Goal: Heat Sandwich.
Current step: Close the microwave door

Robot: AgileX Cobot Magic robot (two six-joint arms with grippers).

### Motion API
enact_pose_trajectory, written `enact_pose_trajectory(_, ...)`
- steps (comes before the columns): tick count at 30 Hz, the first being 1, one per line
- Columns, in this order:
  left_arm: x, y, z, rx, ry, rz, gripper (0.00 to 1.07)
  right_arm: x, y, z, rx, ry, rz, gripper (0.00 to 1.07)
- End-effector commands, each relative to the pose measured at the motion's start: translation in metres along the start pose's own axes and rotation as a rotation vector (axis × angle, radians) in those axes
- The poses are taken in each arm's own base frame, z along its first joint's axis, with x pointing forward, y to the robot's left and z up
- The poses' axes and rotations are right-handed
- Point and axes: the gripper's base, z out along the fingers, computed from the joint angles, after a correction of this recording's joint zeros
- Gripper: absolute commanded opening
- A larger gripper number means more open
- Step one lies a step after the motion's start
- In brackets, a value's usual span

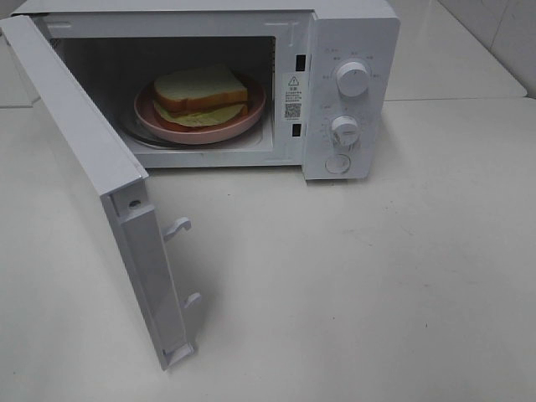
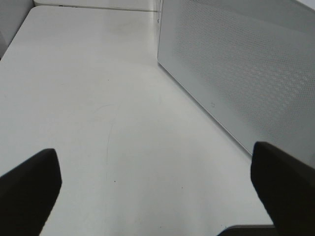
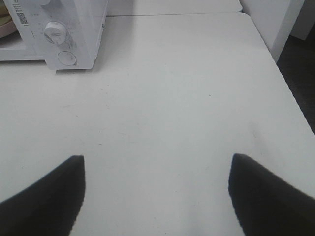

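Though spread wide apart, clasps nothing with the two black fingers [image 2: 29, 194] of the left gripper [image 2: 156, 189]; hangs released over the plain white tabletop [image 2: 98, 108]. Faces, near one finger, the white dotted panel of the open microwave door [image 2: 236, 64].

Likewise parted and empty at the right gripper [image 3: 156, 196], with both dark fingers [image 3: 44, 196] above bare tabletop. Looks farther out toward the front corner of the boxy white microwave oven [image 3: 83, 29], well apart, with a round white dial [image 3: 55, 32] and a round push button [image 3: 66, 58] just below it.

From the high camera, finds the white sliced-bread sandwich [image 1: 201, 90], with tan crust and pale green-yellow filling, inside the oven cavity, lying on a round pink plate [image 1: 247, 117]. Shows the door standing wide open at the left of the cavity, with two white latch hooks [image 1: 177, 228] jutting from its free edge. Carries two dials and the button on the control panel at the right of the cavity.
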Motion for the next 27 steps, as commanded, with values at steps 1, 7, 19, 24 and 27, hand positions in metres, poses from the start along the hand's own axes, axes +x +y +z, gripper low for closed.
enact_pose_trajectory(1, -0.010, -0.001, -0.002, 0.003, -0.053, -0.009, 0.97, 0.001, 0.000, -0.004, -0.001, -0.042, 0.014, 0.76)
enact_pose_trajectory(7, -0.023, 0.000, 0.013, -0.010, -0.009, -0.009, 0.88, 0.001, 0.000, -0.004, -0.001, -0.042, 0.014, 0.76)
enact_pose_trajectory(19, -0.057, 0.003, 0.072, -0.023, 0.018, -0.025, 0.31, 0.001, 0.000, -0.004, -0.001, -0.042, 0.014, 0.76)
enact_pose_trajectory(24, -0.069, 0.004, 0.095, -0.021, 0.002, -0.040, 0.00, 0.001, 0.000, -0.004, -0.001, -0.042, 0.014, 0.76)
enact_pose_trajectory(27, -0.073, 0.004, 0.104, -0.021, -0.009, -0.049, 0.00, 0.001, 0.000, -0.004, -0.001, -0.042, 0.014, 0.76)
